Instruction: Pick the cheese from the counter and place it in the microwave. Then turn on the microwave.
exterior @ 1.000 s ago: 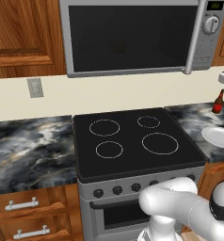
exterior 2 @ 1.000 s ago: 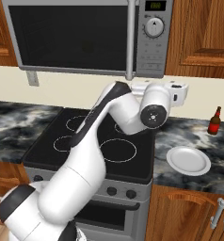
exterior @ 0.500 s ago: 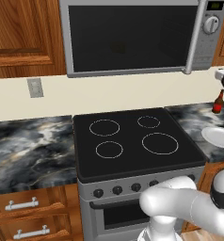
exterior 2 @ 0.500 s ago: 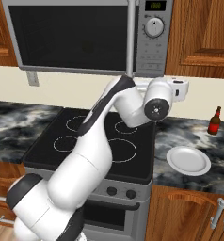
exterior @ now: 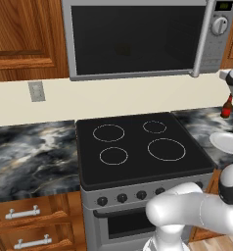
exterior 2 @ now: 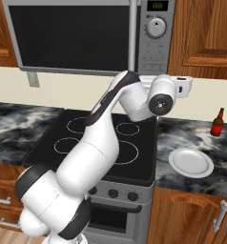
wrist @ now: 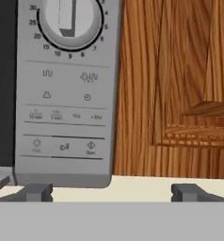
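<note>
The gripper has risen toward the microwave — fingertips spread wide, holding nothing — its button panel just ahead, door shut; the cheese's whereabouts cannot be told.

Microwave: silver-grey, dark glass door shut, mounted above the stovetop; white knob at upper right, green display above it. Desk: marbled dark stone flanking the stovetop.
</note>
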Tool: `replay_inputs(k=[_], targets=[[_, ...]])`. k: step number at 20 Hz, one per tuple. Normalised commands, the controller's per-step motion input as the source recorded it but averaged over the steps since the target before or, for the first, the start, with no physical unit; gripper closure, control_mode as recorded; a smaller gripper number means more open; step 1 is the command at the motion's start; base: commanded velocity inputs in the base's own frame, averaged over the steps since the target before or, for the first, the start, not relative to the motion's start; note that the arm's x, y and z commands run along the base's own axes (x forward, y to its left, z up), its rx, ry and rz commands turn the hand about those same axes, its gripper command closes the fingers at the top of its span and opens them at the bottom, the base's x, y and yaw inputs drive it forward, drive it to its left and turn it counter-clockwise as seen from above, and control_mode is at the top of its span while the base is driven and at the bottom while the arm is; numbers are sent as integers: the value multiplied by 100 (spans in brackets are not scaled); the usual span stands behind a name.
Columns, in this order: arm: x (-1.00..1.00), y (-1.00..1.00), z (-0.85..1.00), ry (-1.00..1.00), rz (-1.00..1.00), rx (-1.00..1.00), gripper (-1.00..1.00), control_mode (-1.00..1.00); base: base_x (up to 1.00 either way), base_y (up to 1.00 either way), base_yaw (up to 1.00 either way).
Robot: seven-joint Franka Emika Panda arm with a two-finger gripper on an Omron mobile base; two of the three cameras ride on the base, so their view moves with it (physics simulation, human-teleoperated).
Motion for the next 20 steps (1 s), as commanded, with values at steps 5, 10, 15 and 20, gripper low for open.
replay_inputs(k=[5,10,15,20], targets=[[24,-9,0,0,0,0,-100,-100,0,0,0],[24,-8,0,0,0,0,-100,-100,0,0,0],[24,-2,0,1,0,0,-100,-100,0,0,0],[21,0,0,2,0,0,-100,-100,0,0,0]])
